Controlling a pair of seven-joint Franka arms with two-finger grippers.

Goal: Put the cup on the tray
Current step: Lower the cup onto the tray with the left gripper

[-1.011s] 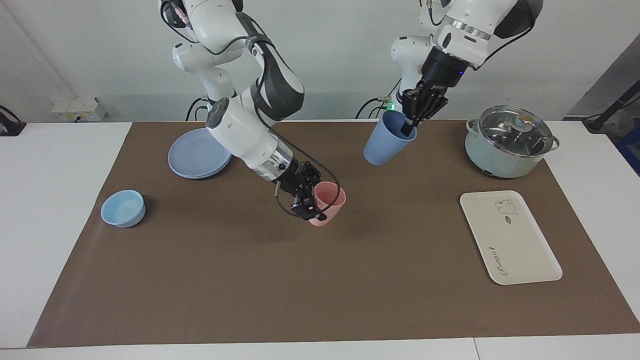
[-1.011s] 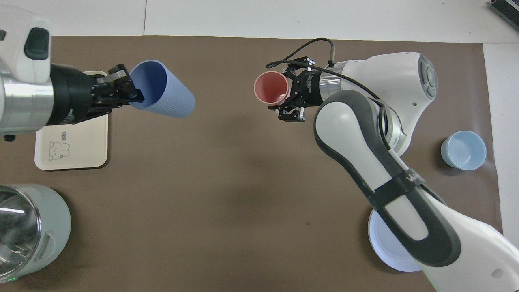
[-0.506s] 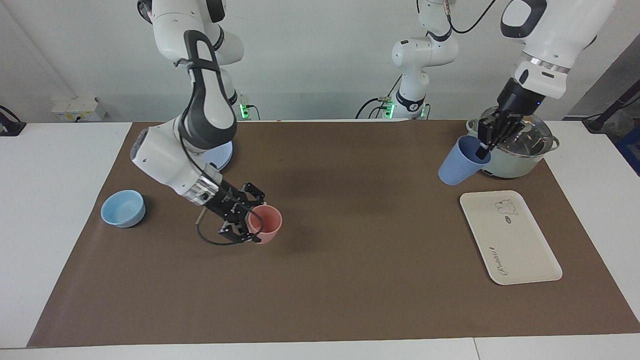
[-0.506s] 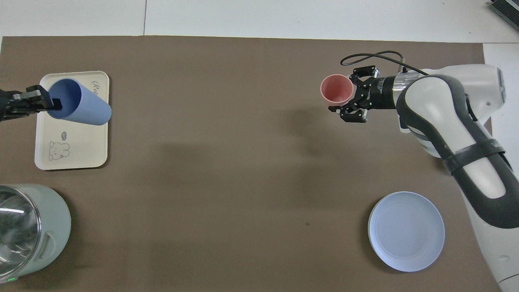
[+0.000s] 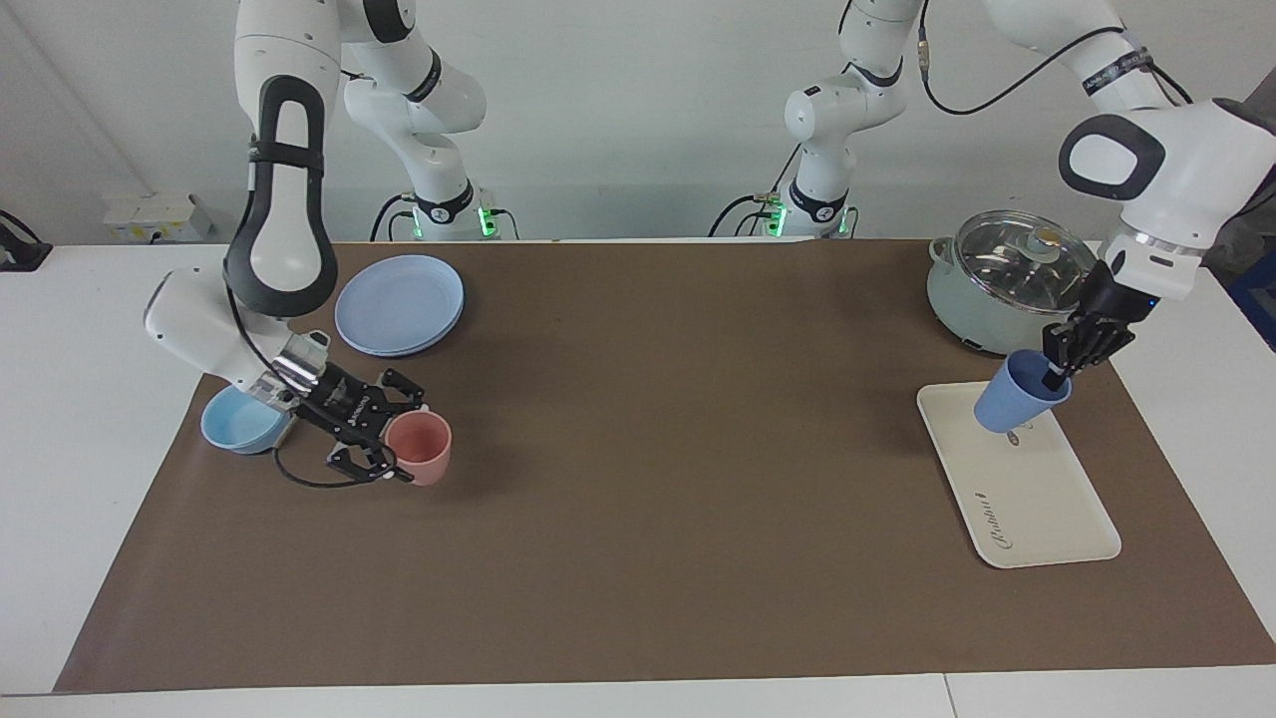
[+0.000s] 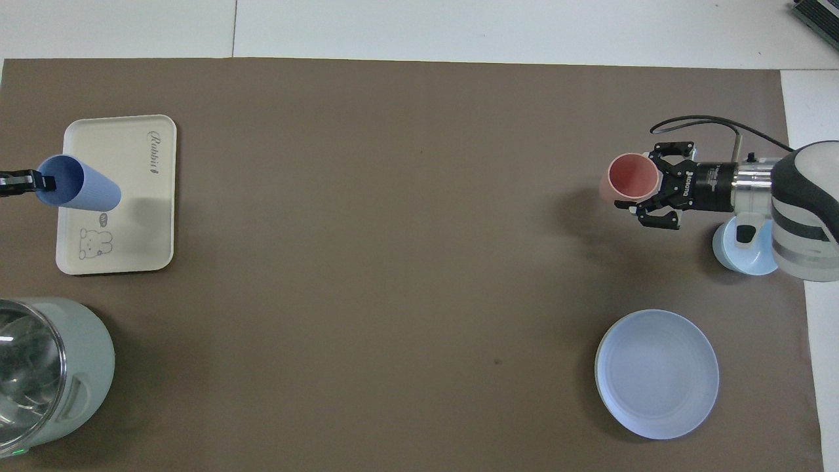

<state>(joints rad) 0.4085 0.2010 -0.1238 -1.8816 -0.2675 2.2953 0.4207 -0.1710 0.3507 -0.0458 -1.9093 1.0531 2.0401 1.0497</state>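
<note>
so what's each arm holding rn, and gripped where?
Left gripper: blue cup, pinched at its rim, tilted over the tray. Right gripper: pink cup, held around its body.

A robot lab, not a kitchen. Two arms [image 5: 279, 199] are bolted beside a white table [image 5: 100, 399] with a brown mat [image 5: 648, 499], against a bare wall [image 5: 618, 100] with trailing cables [image 5: 743, 204].

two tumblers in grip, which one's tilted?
The blue cup, pinched by its rim in the left gripper over the tray. The pink tumbler in the right gripper is upright.
</note>
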